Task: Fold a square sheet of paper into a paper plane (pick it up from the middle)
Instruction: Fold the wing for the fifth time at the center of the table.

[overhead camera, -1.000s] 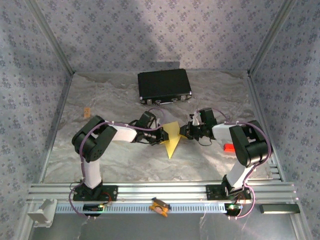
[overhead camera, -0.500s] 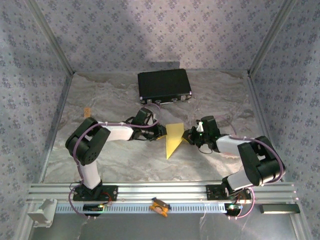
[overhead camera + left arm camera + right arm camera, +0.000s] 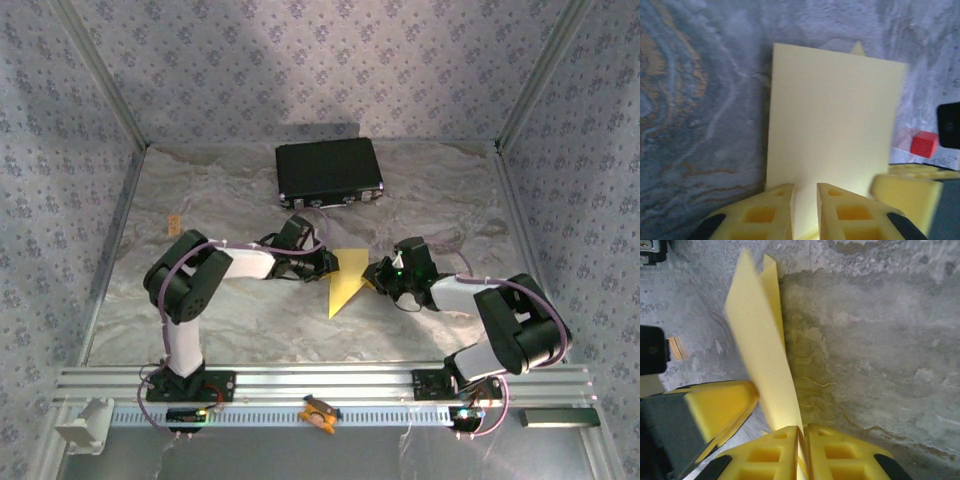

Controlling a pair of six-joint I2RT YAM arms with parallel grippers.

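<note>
Pinching the paper plane [image 3: 345, 280] near the black case [image 3: 329, 172], we have the left end effector [image 3: 805, 202] and right end effector [image 3: 802, 435] nearly closed on it. Its nose is folded; the wings seem left.

What else sits around your desk

From above, you have a black case [image 3: 329, 172] lying flat at 12 o'clock on the marbled desk [image 3: 230, 310], near the patterned back wall [image 3: 300, 60]. A small tan piece [image 3: 174, 221] lies at 9 o'clock, well apart from it. On the front rail, an orange clip [image 3: 319, 412] sits at 6 o'clock, a white block [image 3: 85, 425] at 7 and a black bar [image 3: 558, 417] at 5. Your left wrist view shows a red block [image 3: 924, 143] at 3 o'clock.
</note>
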